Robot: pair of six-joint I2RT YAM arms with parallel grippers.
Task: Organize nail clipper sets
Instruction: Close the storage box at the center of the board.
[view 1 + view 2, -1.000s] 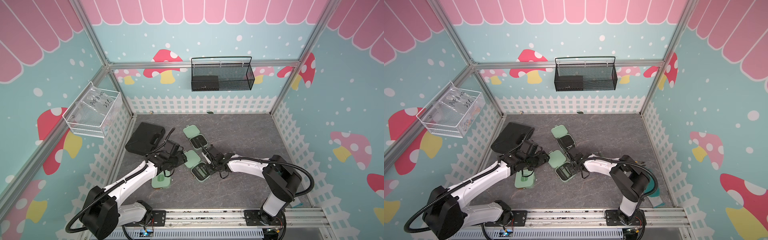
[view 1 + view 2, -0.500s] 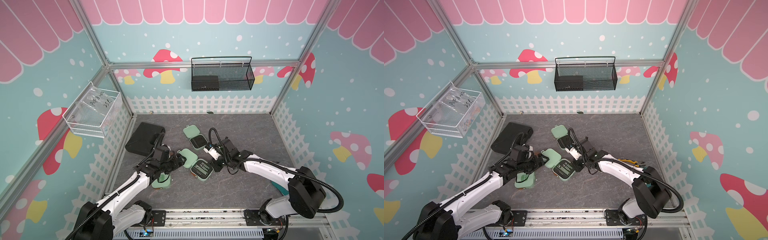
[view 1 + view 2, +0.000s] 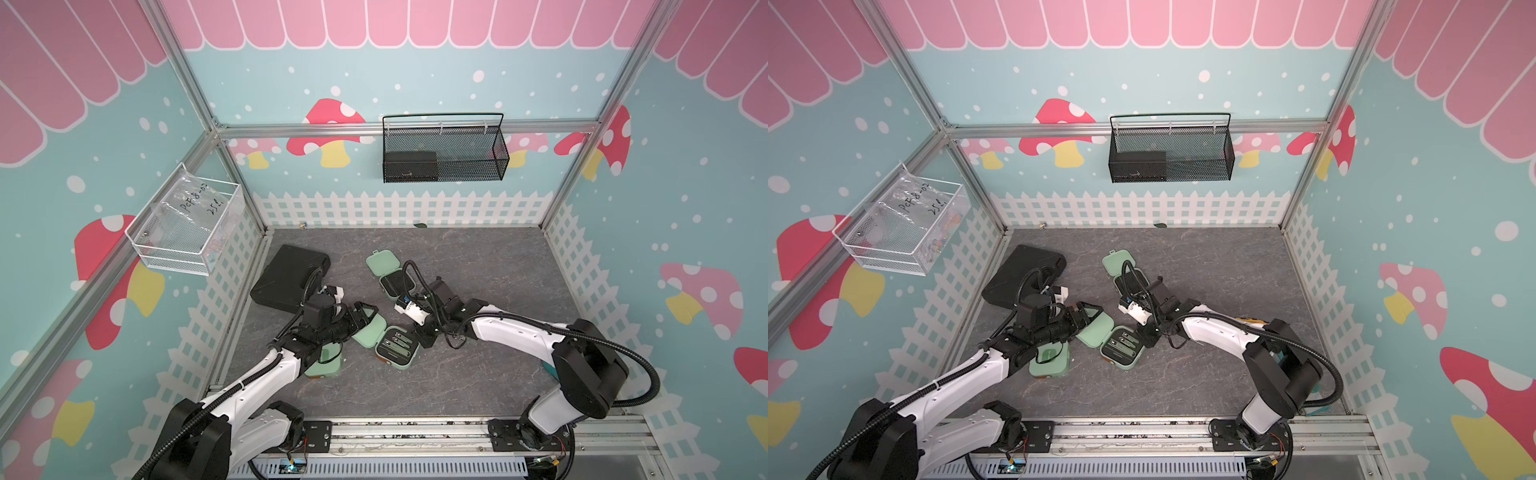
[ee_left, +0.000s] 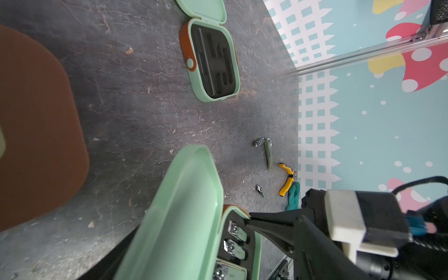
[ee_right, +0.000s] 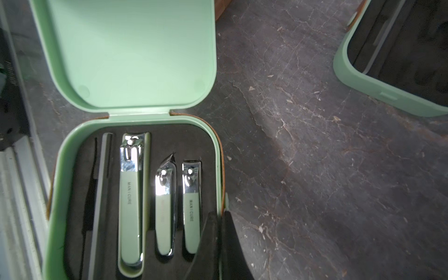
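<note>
An open mint nail clipper set lies mid-floor with three silver clippers in its black insert. My right gripper is shut on the base's side wall. The set's lid stands raised, and my left gripper is open right beside it. A second open mint case, with empty slots, lies farther back. A closed mint case sits under my left arm. A blurred brown rounded shape is close in the left wrist view.
A large black case lies at the back left. Loose clippers, yellow pliers and a teal item lie near the right fence. On the walls hang a black mesh basket and a clear bin.
My left gripper has opened a little wider. The right arm's elbow swung out to the right while its gripper stayed at the open set.
</note>
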